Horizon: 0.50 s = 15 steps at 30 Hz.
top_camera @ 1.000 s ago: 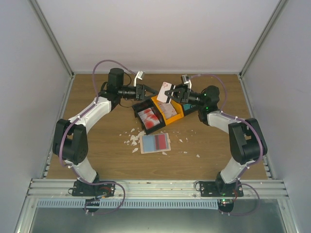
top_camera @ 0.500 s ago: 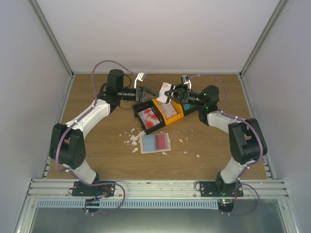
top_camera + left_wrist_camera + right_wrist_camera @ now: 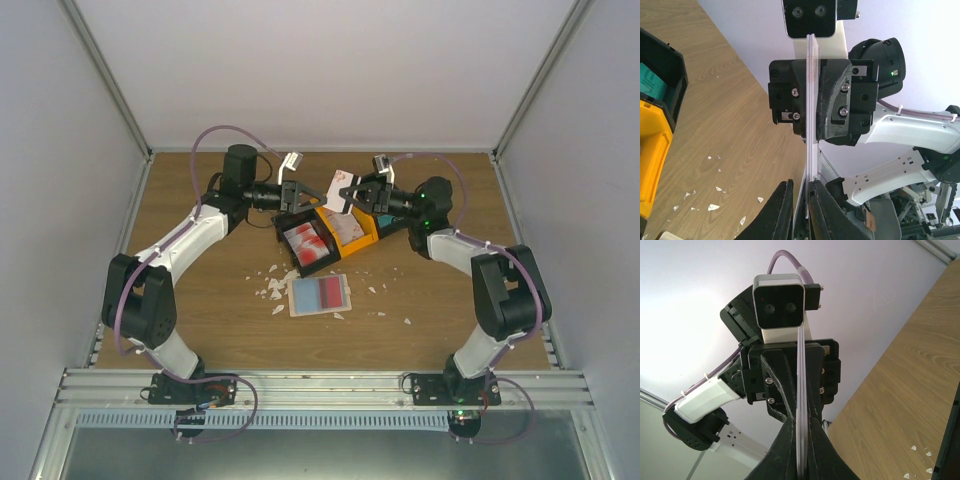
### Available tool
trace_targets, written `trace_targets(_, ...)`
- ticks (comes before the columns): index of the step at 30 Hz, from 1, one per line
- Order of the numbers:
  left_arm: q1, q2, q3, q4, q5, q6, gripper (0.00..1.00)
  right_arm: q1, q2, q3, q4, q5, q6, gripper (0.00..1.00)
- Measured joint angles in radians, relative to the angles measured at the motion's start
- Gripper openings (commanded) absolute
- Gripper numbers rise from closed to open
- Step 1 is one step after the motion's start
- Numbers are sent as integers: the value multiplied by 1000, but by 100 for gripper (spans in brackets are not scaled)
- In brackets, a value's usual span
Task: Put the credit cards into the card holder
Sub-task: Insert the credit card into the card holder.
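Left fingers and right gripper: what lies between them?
In the left wrist view, a pale credit card, edge-on: the right gripper clamps it, its near end between the left fingers.

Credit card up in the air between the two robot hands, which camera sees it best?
The top external view: there the credit card shows its white face with a little red on it, held by the right gripper. Both wrist views catch only its thin edge, a pale line.
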Motion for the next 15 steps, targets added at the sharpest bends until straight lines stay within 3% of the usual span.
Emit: trace_targets(15,0,0,-16,5,17,-8,19,0,-7,-16,47,-19,47,1)
